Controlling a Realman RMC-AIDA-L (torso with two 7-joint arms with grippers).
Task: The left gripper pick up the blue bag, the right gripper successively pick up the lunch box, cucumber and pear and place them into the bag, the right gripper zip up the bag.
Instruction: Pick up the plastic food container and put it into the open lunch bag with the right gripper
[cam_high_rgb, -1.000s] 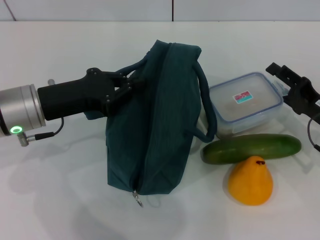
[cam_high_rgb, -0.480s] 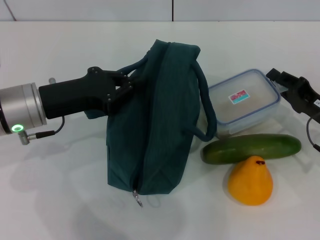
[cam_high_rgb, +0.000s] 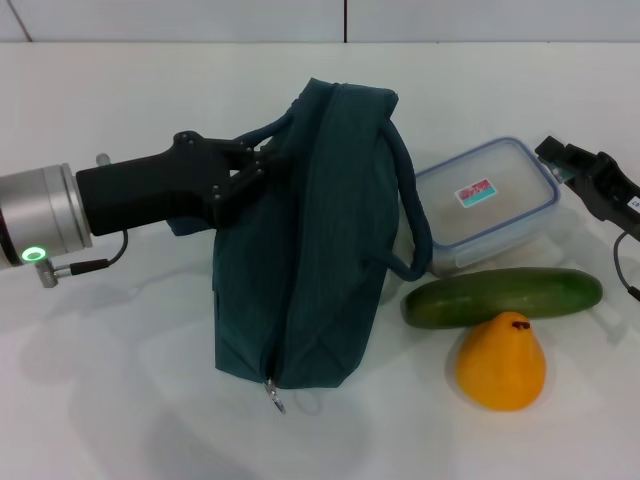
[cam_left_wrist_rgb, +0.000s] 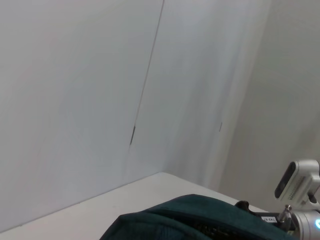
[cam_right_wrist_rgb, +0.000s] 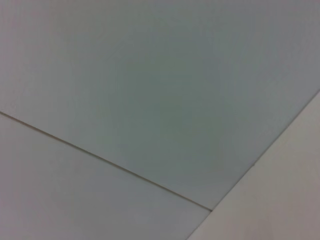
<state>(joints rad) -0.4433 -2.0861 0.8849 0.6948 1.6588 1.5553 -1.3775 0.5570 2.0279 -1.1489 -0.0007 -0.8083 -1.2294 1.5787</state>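
Blue bag (cam_high_rgb: 310, 240) held upright by its handle in the clamped left claw (cam_high_rgb: 262, 165), right claw (cam_high_rgb: 566, 160) beside the lunch box (cam_high_rgb: 487, 203), its state not discernible

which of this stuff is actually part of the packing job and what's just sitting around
Part of the job: blue bag, left gripper at its handle, lunch box, cucumber, pear, right gripper beside the lunch box.

Just there: white table only.
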